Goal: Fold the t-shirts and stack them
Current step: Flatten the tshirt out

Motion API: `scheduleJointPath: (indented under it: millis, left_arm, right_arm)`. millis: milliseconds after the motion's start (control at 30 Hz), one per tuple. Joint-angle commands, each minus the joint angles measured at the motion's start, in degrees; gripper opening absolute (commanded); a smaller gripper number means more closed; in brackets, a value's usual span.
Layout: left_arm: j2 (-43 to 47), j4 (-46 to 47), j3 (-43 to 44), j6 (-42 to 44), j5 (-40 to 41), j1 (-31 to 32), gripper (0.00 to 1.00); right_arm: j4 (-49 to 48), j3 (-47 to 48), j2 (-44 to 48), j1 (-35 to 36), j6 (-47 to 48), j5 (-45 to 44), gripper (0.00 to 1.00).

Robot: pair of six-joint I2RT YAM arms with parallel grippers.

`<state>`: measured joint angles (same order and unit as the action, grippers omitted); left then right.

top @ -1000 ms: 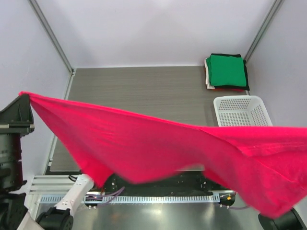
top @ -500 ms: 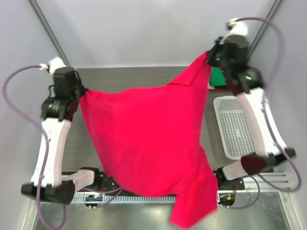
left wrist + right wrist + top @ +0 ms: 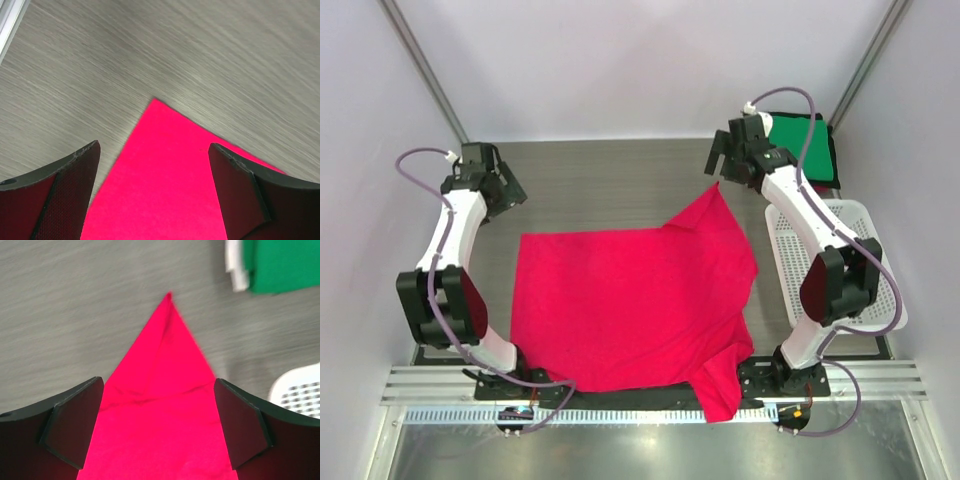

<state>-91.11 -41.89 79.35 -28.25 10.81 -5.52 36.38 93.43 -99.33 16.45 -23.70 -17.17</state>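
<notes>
A bright red-pink t-shirt (image 3: 630,300) lies spread on the grey table, its near part hanging over the front edge. One far corner (image 3: 165,165) lies flat below my open left gripper (image 3: 510,192), nothing between the jaws. My right gripper (image 3: 725,165) hovers open over the other far corner (image 3: 167,370), which is slightly creased. A stack of folded t-shirts (image 3: 792,148), green on top with black, white and red edges showing, sits at the far right; its green top (image 3: 285,265) shows in the right wrist view.
A white plastic mesh basket (image 3: 840,260) stands at the right edge, just near of the folded stack, and shows again as the basket rim (image 3: 300,390). The enclosure walls close in the table on the left, far and right sides.
The shirt, held stretched in the air by both grippers, has come down and lies flat on the table. Both grippers have opened and let go of its far corners.
</notes>
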Motion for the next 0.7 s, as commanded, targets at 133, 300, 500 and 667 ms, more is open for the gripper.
scheduleJointPath:
  millis: [133, 300, 500, 667]
  left_arm:
    - [11.5, -1.7, -8.1, -3.4, -7.6, 0.5, 0.86]
    - [19.4, -1.7, -18.1, -5.9, -10.5, 4.1, 0.84]
    - [29.2, -1.4, -25.6, -6.0, -10.5, 7.0, 0.84]
    - [34.9, -0.6, -30.7, -5.8, -8.4, 7.1, 0.84]
  right_arm:
    - [-11.4, -16.6, 3.7, 0.1, -9.3, 18.6, 0.90]
    - [-16.7, -19.5, -2.3, 0.1, -11.4, 24.5, 0.81]
    - [-18.7, -15.7, -9.8, 0.1, -12.2, 26.5, 0.69]
    - [-18.9, -12.7, -14.7, 0.1, -12.8, 26.0, 0.64]
